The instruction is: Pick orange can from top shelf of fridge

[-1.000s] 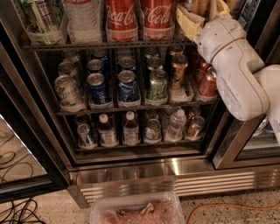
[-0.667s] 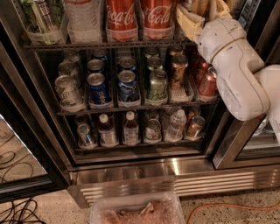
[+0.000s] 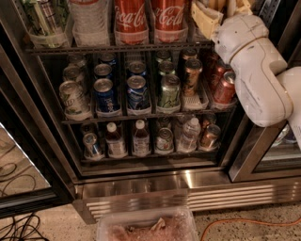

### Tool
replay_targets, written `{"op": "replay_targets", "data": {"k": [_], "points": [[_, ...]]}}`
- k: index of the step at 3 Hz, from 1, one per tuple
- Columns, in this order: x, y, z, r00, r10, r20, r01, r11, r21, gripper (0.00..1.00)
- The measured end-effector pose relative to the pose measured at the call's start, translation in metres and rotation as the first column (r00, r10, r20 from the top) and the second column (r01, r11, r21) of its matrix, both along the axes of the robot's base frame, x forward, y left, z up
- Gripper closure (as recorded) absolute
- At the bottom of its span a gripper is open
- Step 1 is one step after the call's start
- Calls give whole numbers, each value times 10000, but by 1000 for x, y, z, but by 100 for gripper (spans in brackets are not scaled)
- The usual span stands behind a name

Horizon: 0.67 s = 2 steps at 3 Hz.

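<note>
The fridge (image 3: pixel 188 181) stands open, with a steel frame and a dark interior. Its top shelf (image 3: pixel 117 48) runs along the upper edge of the camera view and holds two red Coca-Cola cans (image 3: pixel 129 19), a clear bottle (image 3: pixel 89 19) and a green container (image 3: pixel 42 21). My gripper (image 3: pixel 221 12) reaches into the right end of this shelf, at the end of the white arm (image 3: pixel 256 70). The orange can is hidden; the gripper and arm cover that part of the shelf.
The middle rack holds blue Pepsi cans (image 3: pixel 106 94), a green can (image 3: pixel 169 89), a brown-copper can (image 3: pixel 193 75) and red cans (image 3: pixel 225 87). Small bottles (image 3: pixel 141 139) stand on the lower rack. A plastic tub (image 3: pixel 146 226), an orange cable (image 3: pixel 249 221) and black cables (image 3: pixel 16 226) lie on the floor.
</note>
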<state>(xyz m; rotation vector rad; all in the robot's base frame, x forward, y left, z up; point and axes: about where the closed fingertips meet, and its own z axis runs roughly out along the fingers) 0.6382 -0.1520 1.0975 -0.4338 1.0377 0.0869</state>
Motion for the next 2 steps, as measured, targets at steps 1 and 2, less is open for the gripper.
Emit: {"op": "replay_targets", "data": {"k": [1, 2], "points": [[-3, -3, 18, 9988, 153, 455, -169, 9993, 341, 100], [-5, -2, 19, 9985, 239, 499, -259, 9989, 397, 100]]}}
